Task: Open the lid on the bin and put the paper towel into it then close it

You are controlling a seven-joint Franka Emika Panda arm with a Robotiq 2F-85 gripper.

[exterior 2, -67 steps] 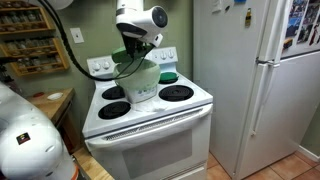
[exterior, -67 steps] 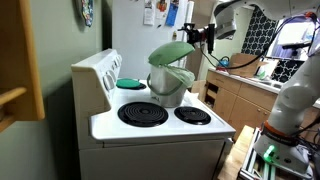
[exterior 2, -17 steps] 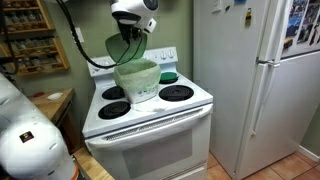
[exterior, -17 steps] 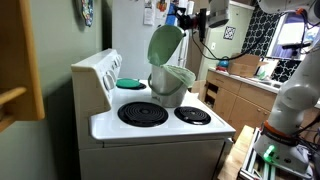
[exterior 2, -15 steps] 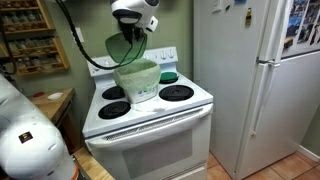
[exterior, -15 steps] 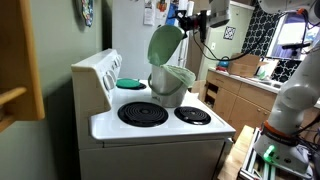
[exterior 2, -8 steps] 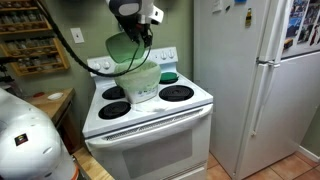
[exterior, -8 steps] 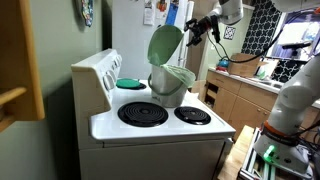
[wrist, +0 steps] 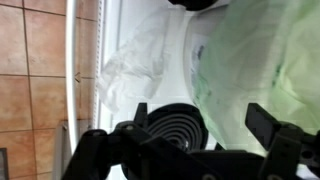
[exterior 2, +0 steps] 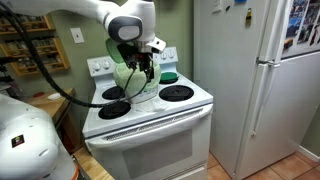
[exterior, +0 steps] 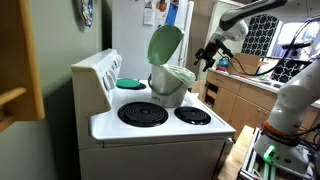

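Here's what you can't read right now. In an exterior view the arm (exterior 2: 130,28) crosses in front of the bin (exterior 2: 152,88), so part of it is hidden. In an exterior view the gripper (exterior: 206,56) is a small dark blob and you can't read the jaw gap there. The bin's inside is hidden in both exterior views.

The wrist view is soft all over. Pale green plastic (wrist: 270,60) runs off the top and right edges, and you can't tell which part of the bin it is. The white crumpled stuff (wrist: 140,60) is too blurred to name. The burner (wrist: 182,122) is partly covered by the gripper's body. The robot body (exterior 2: 25,140) is cut by the bottom edge.
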